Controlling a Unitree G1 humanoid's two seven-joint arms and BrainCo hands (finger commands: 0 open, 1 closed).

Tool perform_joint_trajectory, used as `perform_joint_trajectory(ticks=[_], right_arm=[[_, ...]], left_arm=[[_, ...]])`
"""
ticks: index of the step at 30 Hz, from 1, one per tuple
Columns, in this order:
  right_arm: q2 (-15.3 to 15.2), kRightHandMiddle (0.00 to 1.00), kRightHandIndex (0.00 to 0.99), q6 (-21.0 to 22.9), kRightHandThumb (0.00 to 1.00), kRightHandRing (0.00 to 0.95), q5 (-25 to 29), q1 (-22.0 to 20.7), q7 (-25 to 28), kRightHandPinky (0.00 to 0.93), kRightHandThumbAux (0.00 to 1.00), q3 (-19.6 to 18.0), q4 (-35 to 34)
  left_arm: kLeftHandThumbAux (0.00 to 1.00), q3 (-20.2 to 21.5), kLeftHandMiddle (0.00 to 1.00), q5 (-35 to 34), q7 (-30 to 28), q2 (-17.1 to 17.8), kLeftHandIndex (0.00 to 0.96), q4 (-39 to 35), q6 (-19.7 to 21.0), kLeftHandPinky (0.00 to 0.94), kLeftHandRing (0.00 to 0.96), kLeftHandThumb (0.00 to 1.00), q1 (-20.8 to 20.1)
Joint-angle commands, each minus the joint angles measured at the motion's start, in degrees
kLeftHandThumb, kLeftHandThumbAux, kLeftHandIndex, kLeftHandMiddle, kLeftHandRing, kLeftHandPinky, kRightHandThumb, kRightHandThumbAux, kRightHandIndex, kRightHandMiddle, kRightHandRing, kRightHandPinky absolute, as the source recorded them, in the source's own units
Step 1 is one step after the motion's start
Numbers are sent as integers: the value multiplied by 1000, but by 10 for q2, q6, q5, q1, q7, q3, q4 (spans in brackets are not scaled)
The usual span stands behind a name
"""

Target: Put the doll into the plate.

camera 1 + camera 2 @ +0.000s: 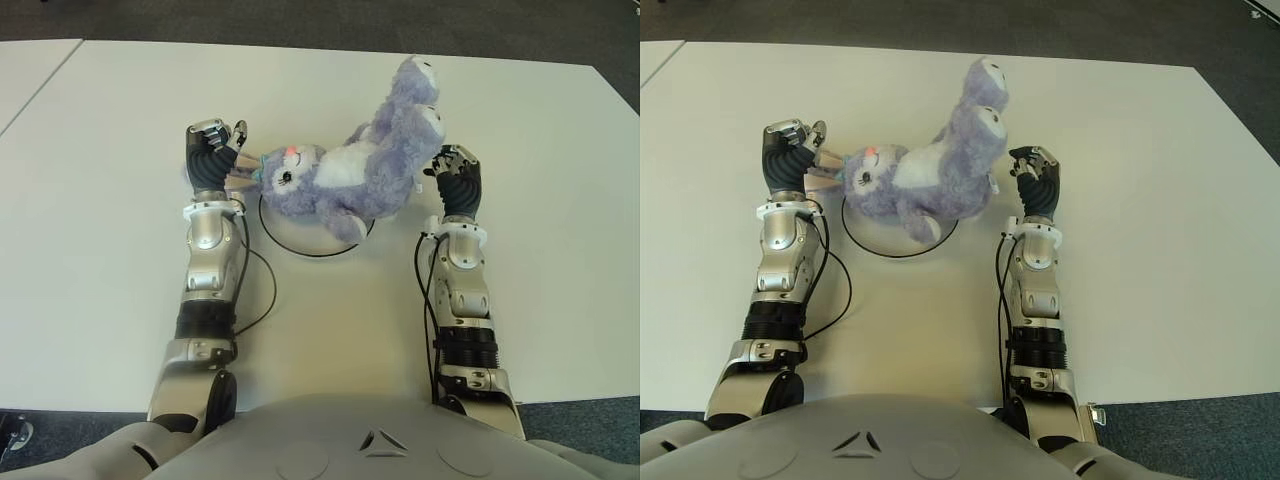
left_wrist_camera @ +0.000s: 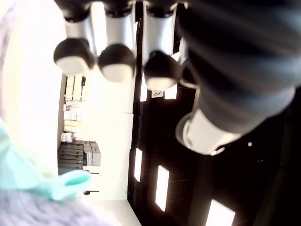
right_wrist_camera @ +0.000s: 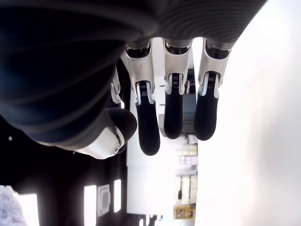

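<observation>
A purple plush doll (image 1: pixel 360 170) with a white belly lies on its back across the plate (image 1: pixel 300 250), a white dish with a dark rim that shows only at its near side. The doll's head points to the left and its legs stick out past the plate toward the far right. My left hand (image 1: pixel 222 135) sits just left of the doll's head, by its ears. In the left wrist view its fingers (image 2: pixel 115 61) are loosely bent with nothing between them. My right hand (image 1: pixel 452 158) is just right of the doll's body, with its fingers (image 3: pixel 148 122) hanging relaxed and empty.
The white table (image 1: pixel 100 200) stretches wide to both sides and toward me. A second white table (image 1: pixel 30 70) adjoins at the far left. Dark floor (image 1: pixel 300 20) runs beyond the far edge. Black cables (image 1: pixel 265 290) loop beside my forearms.
</observation>
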Motion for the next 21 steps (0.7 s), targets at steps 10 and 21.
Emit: perform_joint_trajectory(ticks=[10, 21], right_arm=[[12, 840, 443, 24, 723, 827, -15, 54, -9, 817, 711, 2, -19], [17, 835, 443, 31, 724, 823, -8, 64, -7, 803, 711, -1, -41]], left_arm=[[815, 0, 888, -2, -8, 5, 838, 5, 47, 876, 893, 407, 44], [811, -7, 890, 0, -19, 10, 838, 24, 50, 879, 896, 408, 34]])
